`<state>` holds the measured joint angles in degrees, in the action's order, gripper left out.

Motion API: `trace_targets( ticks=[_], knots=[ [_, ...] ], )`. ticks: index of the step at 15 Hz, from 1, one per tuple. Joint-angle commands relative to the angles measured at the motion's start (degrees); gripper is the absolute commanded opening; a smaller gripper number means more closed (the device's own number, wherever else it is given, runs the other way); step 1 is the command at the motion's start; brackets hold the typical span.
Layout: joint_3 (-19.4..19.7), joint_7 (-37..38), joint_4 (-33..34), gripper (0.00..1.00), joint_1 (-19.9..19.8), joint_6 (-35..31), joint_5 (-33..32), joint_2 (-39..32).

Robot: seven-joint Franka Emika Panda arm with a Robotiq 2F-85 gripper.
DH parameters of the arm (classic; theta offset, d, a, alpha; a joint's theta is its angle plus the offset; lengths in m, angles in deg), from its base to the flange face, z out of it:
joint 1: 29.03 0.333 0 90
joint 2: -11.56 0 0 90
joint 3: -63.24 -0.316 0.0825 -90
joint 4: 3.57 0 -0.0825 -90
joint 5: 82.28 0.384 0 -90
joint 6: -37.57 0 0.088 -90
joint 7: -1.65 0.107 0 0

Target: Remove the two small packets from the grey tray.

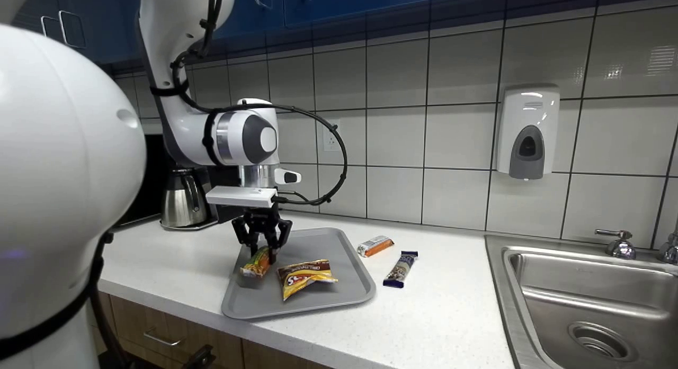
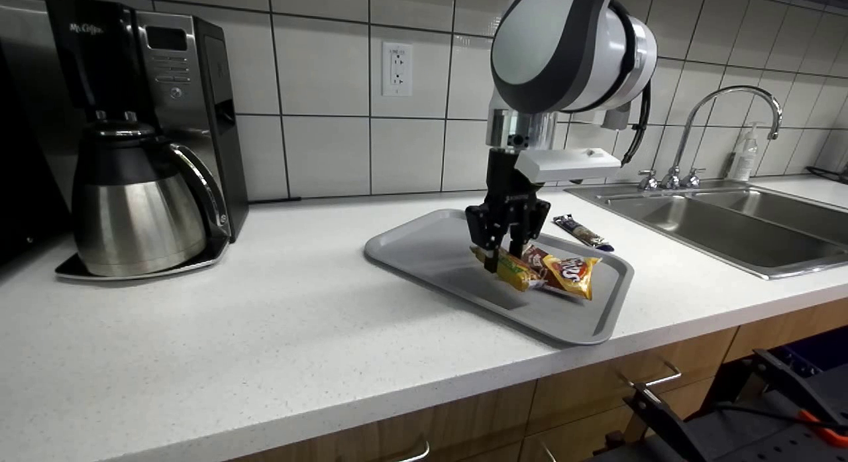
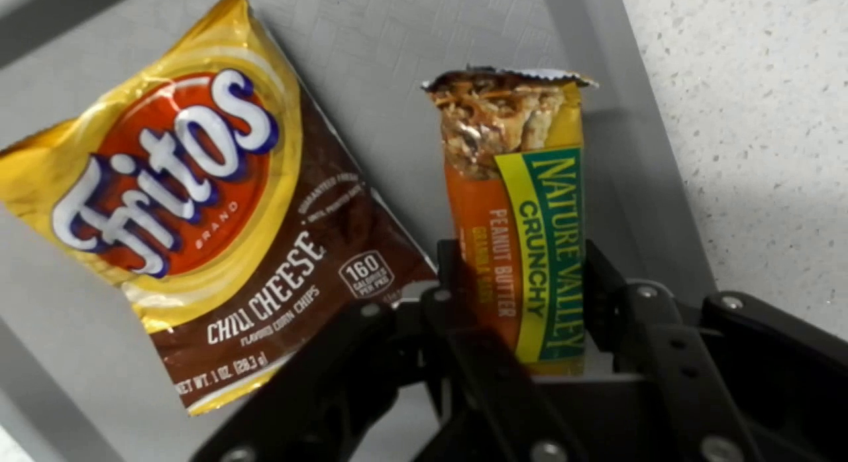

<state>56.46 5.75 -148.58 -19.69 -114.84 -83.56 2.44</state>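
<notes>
My gripper (image 1: 263, 255) is shut on the orange-brown packet (image 1: 256, 267) with the green and yellow band. In the wrist view a finger (image 3: 520, 266) presses each long side of this packet (image 3: 520, 203). The packet (image 2: 519, 274) casts a shadow on the grey tray (image 2: 430, 250) and appears to hang slightly above it, over its left part in an exterior view (image 1: 323, 242). An orange packet with a silvery-white side (image 1: 377, 246) lies on the counter just outside the tray's rim. It does not show in the wrist view.
A larger yellow, red and brown chip bag (image 1: 303, 278) lies on the tray beside the held packet. A dark blue bar (image 1: 401, 269) lies on the counter between tray and steel sink (image 1: 502, 284). A coffee maker (image 2: 139, 217) stands on the counter. A tiled wall (image 1: 392, 141) rises behind.
</notes>
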Motion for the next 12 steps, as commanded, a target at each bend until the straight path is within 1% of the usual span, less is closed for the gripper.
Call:
trace_targets(
  ticks=[1, 12],
  knots=[
    [-0.39, 2.72, 0.25, 0.19, 1.28, 0.74, -2.63, 2.64],
    [-2.68, 10.01, 5.80, 0.19, 7.03, 2.13, -7.90, 1.05]
  ],
)
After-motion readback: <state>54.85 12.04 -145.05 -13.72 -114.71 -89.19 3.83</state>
